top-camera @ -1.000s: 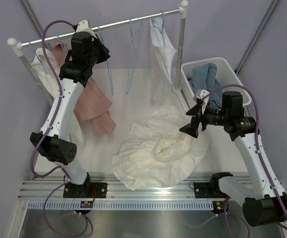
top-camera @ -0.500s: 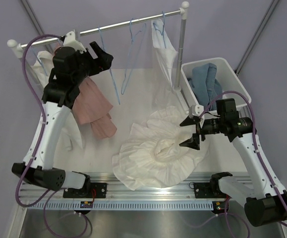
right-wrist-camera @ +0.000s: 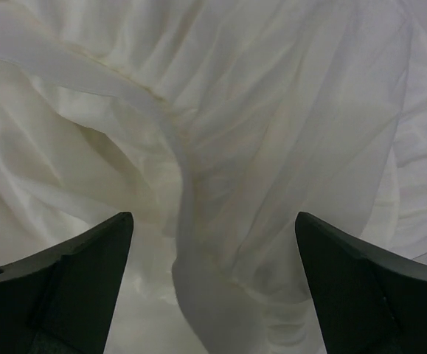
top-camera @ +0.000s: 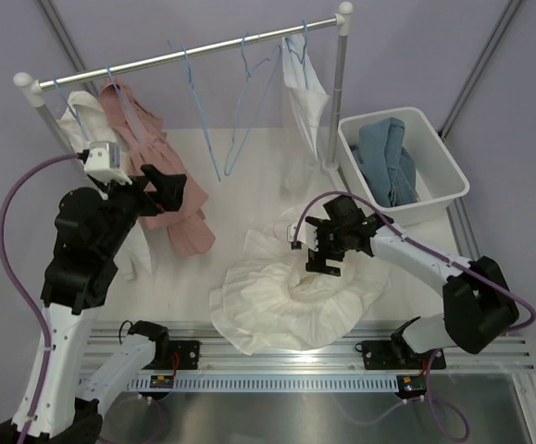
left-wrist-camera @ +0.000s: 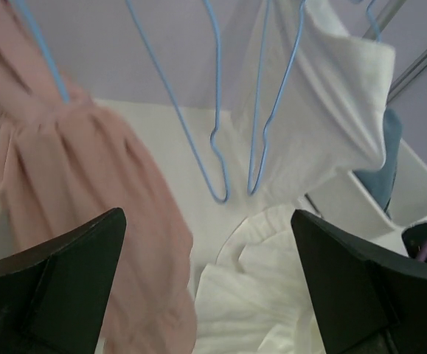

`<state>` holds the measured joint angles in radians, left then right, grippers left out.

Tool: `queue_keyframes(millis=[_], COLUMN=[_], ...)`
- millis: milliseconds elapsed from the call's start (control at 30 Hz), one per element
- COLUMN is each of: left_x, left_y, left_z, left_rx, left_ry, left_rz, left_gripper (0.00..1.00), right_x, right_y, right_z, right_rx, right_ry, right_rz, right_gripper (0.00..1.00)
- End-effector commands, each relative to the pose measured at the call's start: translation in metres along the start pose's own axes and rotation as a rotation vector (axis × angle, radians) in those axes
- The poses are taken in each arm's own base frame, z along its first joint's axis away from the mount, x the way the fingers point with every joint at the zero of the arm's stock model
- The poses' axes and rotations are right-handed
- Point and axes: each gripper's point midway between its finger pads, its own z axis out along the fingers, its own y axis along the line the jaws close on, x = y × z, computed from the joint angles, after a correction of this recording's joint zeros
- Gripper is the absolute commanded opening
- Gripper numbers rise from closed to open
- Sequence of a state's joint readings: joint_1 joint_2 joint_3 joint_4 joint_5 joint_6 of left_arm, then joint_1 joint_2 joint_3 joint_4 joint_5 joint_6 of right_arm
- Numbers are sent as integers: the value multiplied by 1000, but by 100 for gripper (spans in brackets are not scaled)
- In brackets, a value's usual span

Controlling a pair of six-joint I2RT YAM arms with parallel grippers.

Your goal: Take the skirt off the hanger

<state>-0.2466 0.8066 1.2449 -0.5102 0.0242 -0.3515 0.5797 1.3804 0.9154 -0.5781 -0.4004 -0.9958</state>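
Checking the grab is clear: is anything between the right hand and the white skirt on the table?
Nothing visible. The open right hand sits directly over the white skirt, with only bare folds beneath it.

The white skirt fills the right wrist view and runs past every edge. From above, the right end effector covers the skirt's middle folds, and whether it touches the fabric cannot be told. The left wrist view cuts the blurred pink garment at its left edge, the bin at its right.
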Motion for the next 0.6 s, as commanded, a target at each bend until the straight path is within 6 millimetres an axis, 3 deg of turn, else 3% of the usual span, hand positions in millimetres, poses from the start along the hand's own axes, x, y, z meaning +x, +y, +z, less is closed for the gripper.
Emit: queue_keyframes(millis=[0, 67, 133, 167, 200, 233, 300, 367, 400, 433, 467, 500, 533, 567], left_x=[16, 36, 40, 51, 51, 54, 62, 62, 64, 62, 61, 61, 60, 59], left_y=[15, 15, 11, 12, 10, 10, 9, 7, 7, 6, 5, 4, 3, 2], left_z=[-25, -31, -47, -48, -57, -60, -65, -73, -75, -79, -80, -82, -83, -84], left_rx=[-32, 0, 33, 44, 60, 69, 85, 101, 105, 112, 115, 120, 128, 133], left_ry=[-15, 15, -15, 2, -23, -25, -28, -53, -54, -71, -78, -79, -87, -92], left_rz=[64, 64, 59, 50, 47, 44, 28, 15, 11, 3, 0, -2, -5, -5], left_gripper=[99, 99, 99, 99, 99, 99, 99, 99, 99, 99, 99, 99, 99, 99], right_x=[18, 29, 33, 29, 28, 16, 0, -32, -36, -58, -67, -76, -88, -95], right_y=[-36, -33, -30, -27, -20, -22, -8, -7, -2, -12, -2, -5, -24, -19], right_z=[14, 27, 32, 33, 30, 22, 10, -18, -33, -60, -76, -93, -128, -146], right_rx=[144, 120, 92, 71, 37, 47, -5, 3, -13, 35, -10, -1, 82, 56], right_ry=[110, 147, 160, 147, 144, 111, 44, -70, -87, -155, -203, -245, -298, -344], right_rz=[-63, -66, -42, -27, -6, 14, 32, 26, 49, 38, 62, 64, 61, 82], right_gripper=[99, 97, 77, 65, 36, 25, 11, 0, 0, 0, 0, 0, 0, 0])
